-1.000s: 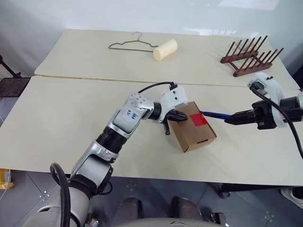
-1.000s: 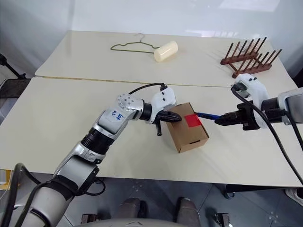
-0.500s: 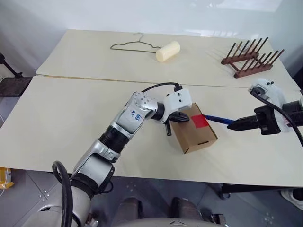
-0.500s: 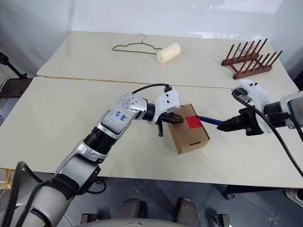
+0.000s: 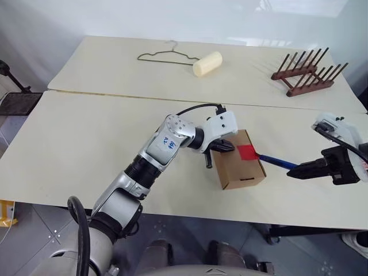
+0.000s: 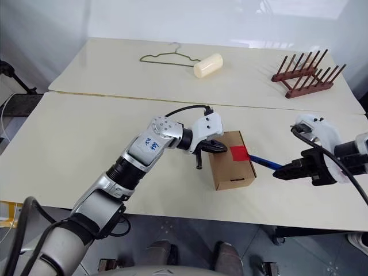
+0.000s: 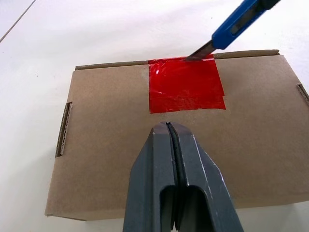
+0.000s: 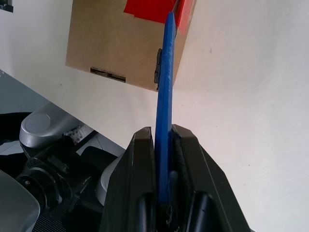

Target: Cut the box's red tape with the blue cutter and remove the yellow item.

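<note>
The brown box (image 5: 241,168) lies closed near the table's front, with the red tape (image 5: 247,152) on its lid by the right edge. My left gripper (image 5: 226,147) is shut and rests its tips on the lid just left of the tape (image 7: 186,89). My right gripper (image 5: 302,171) is shut on the blue cutter (image 5: 277,161), which reaches left to the box. The blade tip touches the tape's outer edge, at the lid's seam. In the right wrist view the cutter (image 8: 165,72) runs straight from between the fingers to the box (image 8: 116,43). The yellow item is at the far left, below the table edge.
On the far table lie a wire hanger (image 5: 167,56), a pale cream cylinder (image 5: 207,63) and a dark wooden peg rack (image 5: 309,72). A seam (image 5: 115,96) joins the two tables. The near table edge runs just below the box and my right gripper.
My right gripper has drawn back toward the near right and rolled, pulling the cutter's blade along to the tape's outer edge. The left gripper stays on the lid. The camera shifted slightly.
</note>
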`<state>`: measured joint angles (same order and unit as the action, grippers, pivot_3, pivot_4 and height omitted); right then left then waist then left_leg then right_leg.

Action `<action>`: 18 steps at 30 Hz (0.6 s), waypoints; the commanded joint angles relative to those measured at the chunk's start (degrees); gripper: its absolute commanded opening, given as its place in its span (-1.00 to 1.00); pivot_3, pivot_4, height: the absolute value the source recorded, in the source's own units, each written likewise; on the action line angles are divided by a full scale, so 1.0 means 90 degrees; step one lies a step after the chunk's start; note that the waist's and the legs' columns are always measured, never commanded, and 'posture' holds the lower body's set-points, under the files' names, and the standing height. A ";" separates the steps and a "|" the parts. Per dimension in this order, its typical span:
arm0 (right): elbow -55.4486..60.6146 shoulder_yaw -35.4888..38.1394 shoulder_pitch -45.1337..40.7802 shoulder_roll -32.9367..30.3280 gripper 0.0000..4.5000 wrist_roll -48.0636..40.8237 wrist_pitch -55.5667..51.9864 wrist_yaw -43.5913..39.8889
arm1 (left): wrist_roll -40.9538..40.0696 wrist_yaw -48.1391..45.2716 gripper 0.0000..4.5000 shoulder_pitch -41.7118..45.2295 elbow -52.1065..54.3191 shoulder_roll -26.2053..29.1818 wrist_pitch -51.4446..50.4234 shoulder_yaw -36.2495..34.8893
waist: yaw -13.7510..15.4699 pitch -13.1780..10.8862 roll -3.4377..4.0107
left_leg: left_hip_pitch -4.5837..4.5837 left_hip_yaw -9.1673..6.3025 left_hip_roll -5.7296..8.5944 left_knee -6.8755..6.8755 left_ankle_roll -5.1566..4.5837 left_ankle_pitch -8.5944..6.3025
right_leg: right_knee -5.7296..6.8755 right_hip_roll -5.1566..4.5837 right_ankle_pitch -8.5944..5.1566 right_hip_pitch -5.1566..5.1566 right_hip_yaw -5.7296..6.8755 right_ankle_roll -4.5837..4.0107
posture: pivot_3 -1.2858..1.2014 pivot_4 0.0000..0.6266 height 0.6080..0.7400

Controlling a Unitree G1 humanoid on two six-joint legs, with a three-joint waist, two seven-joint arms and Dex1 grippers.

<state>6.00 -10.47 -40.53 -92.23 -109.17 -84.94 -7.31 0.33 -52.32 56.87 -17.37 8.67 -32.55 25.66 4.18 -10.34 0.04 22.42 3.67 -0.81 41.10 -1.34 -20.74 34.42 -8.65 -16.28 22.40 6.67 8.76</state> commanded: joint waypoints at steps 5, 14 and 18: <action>0.0685 0.0192 0.0662 -0.0745 -0.93 -0.0425 0.0102 -0.0957 | 0.0337 -0.0109 -1.00 -0.0298 -0.0521 -0.0034 -0.0182 0.0563 | 0.0006 0.0011 0.0000 | 0.0000 -0.0001 -0.0001 0.0000 -0.0003 -0.0002 | -0.0001 -0.0001 0.0000 0.0000 0.0000 -0.0001 | 0.03 -0.52 1.00; 0.0441 0.0973 0.1133 -0.1469 -0.93 -0.0425 0.0125 -0.1781 | 0.0269 -0.0113 -1.00 -0.0356 -0.0420 0.0009 -0.0172 0.0470 | 0.0005 0.0022 -0.0006 | -0.0001 -0.0021 -0.0004 0.0001 -0.0004 -0.0003 | -0.0003 -0.0003 -0.0002 0.0001 -0.0005 -0.0007 | 0.03 -0.52 1.00; -0.0168 0.1571 0.0765 -0.1172 -0.93 0.0763 -0.0118 -0.2913 | -0.0026 -0.0243 -1.00 -0.0395 -0.0194 0.0076 -0.0085 0.0122 | -0.0025 0.0023 -0.0005 | -0.0001 -0.0038 -0.0006 0.0000 -0.0004 -0.0003 | -0.0022 -0.0002 -0.0002 0.0004 -0.0011 -0.0013 | 0.03 -0.52 1.00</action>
<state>7.16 0.47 -32.49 -103.14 -105.84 -85.38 -28.60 -0.02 -52.73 56.02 -17.52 8.97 -31.94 24.54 3.96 -10.14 -0.01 22.41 3.33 -0.87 41.10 -1.38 -20.78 34.17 -8.66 -16.30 22.44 6.57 8.64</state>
